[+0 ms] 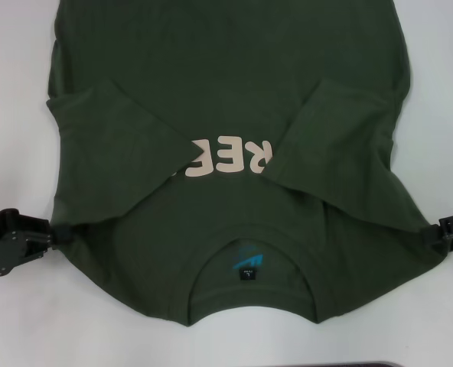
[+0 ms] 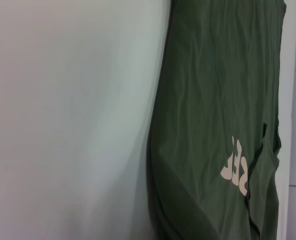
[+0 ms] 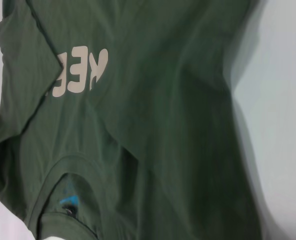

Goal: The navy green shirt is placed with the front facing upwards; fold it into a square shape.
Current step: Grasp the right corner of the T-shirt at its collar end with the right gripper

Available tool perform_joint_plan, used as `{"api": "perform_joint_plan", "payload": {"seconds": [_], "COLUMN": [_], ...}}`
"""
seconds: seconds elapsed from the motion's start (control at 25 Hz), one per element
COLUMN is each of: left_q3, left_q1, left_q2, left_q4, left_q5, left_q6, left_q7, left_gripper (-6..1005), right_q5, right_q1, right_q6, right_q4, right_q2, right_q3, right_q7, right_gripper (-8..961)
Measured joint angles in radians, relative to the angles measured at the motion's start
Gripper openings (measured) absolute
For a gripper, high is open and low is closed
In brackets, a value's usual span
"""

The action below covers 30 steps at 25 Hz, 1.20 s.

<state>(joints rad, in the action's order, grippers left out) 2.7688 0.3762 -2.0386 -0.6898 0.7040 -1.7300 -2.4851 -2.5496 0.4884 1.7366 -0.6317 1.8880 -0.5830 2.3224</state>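
head view: the navy green shirt (image 1: 234,130) fills the middle of the frame on a white table (image 1: 20,92), collar toward the bottom edge, both sleeves folded inward over the cream lettering (image 1: 223,159). the left gripper (image 1: 52,233) sits at the lower left, the right gripper (image 1: 429,229) at the lower right, each at the shirt's edge; the left grips cloth; whether the right grips any i cannot tell.

left wrist view: shirt on the right, bare white table on the left.

right wrist view: shirt with neck label (image 3: 68,202) at the bottom, table at right.

Bright, even light overhead. The head view is sharp; both wrist views are soft, with blurred shadows on the white table (image 2: 63,120)
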Motion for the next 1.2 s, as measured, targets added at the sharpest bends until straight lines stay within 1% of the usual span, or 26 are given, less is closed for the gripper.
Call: {"api": "perform_joint_plan", "payload": {"seconds": [0.36, 0.64, 0.8, 1.08, 1.2], "left_q3": [0.000, 0.000, 0.000, 0.000, 0.000], "left_q1": [0.000, 0.001, 0.002, 0.003, 0.003], "left_q2": [0.000, 0.000, 0.000, 0.000, 0.000], "left_q4": [0.003, 0.006, 0.006, 0.006, 0.007], "left_q5": [0.000, 0.000, 0.000, 0.000, 0.000], "left_q6": [0.002, 0.003, 0.003, 0.001, 0.000], "left_q7": [0.000, 0.000, 0.000, 0.000, 0.000], "left_gripper": [64, 63, 63, 63, 63], "right_q5": [-0.001, -0.001, 0.001, 0.001, -0.001], "right_q1": [0.015, 0.021, 0.023, 0.024, 0.024], "right_q6": [-0.011, -0.014, -0.016, -0.031, -0.036], "right_q4": [0.022, 0.023, 0.023, 0.023, 0.020], "right_q2": [0.004, 0.013, 0.015, 0.015, 0.019], "right_q3": [-0.001, 0.001, 0.007, 0.006, 0.000], "right_q7": [0.000, 0.000, 0.000, 0.001, -0.006], "right_gripper": [817, 817, 818, 754, 726]}}
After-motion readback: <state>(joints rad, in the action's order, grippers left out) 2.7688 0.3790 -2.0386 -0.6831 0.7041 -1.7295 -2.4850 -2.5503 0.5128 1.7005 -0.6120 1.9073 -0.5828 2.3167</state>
